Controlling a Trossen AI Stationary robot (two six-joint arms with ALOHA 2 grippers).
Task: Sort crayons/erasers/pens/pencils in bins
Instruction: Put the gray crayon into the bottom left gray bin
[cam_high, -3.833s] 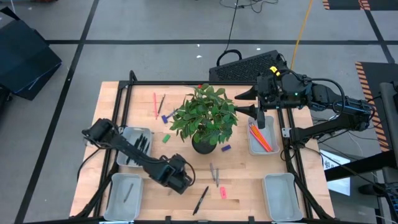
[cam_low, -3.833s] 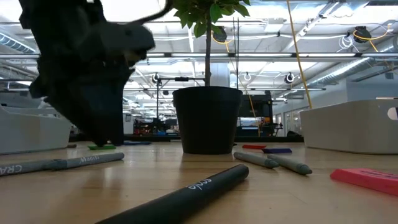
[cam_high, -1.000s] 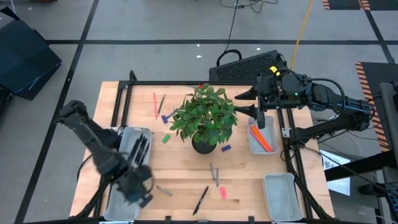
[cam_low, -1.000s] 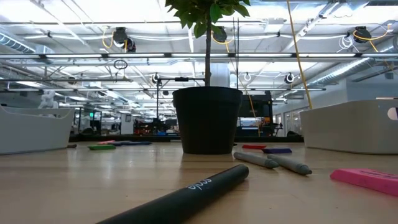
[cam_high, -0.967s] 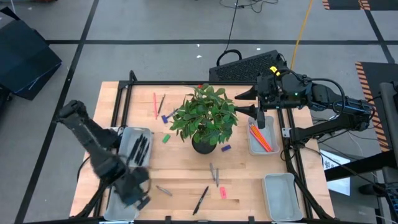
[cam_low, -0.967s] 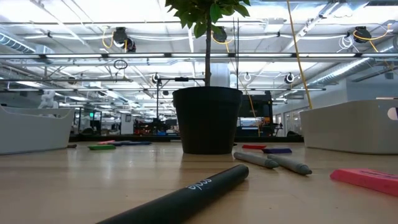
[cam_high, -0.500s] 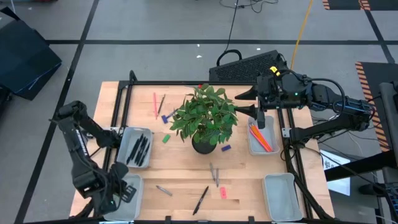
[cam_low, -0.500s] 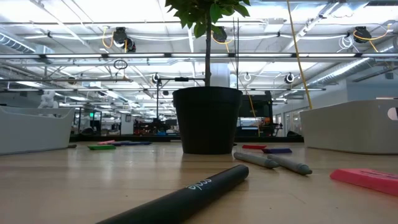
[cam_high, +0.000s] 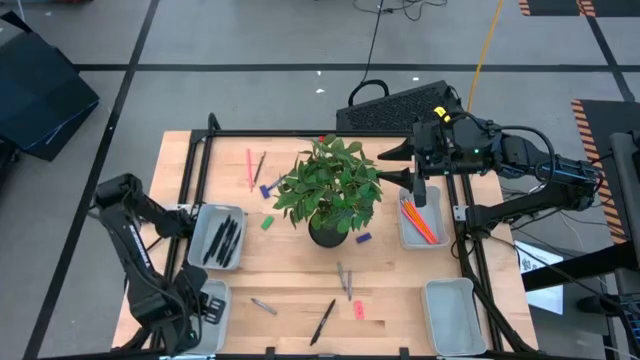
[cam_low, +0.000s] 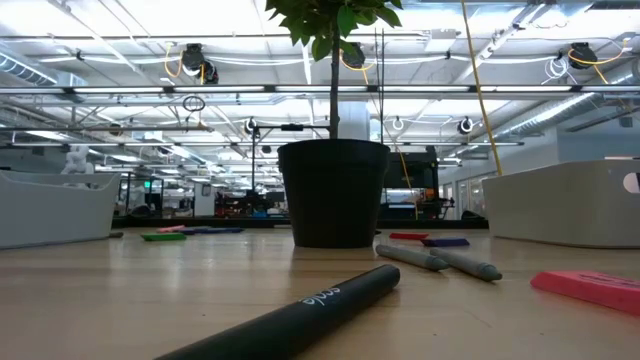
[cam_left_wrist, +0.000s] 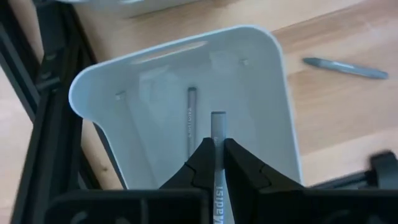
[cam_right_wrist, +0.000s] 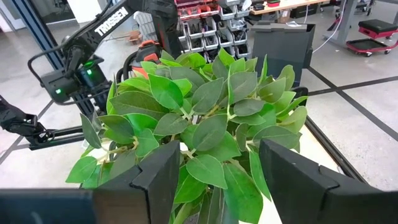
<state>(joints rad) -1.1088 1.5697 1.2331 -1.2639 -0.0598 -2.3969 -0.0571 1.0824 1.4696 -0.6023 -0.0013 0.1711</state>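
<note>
Over the near-left bin (cam_left_wrist: 273, 93), left gripper (cam_left_wrist: 214, 163) pinches a grey crayon (cam_left_wrist: 217, 134) — probably clear of its walls.

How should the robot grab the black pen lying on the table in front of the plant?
Probably around the middle of the black pen, coming straight down from above. It lies flat and slanted on bare wood, with free space both sides, so the fingers should close across its thin width, not along it.

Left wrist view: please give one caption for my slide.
Left gripper holding a grey crayon above a pale plastic bin with one grey crayon inside.
</note>
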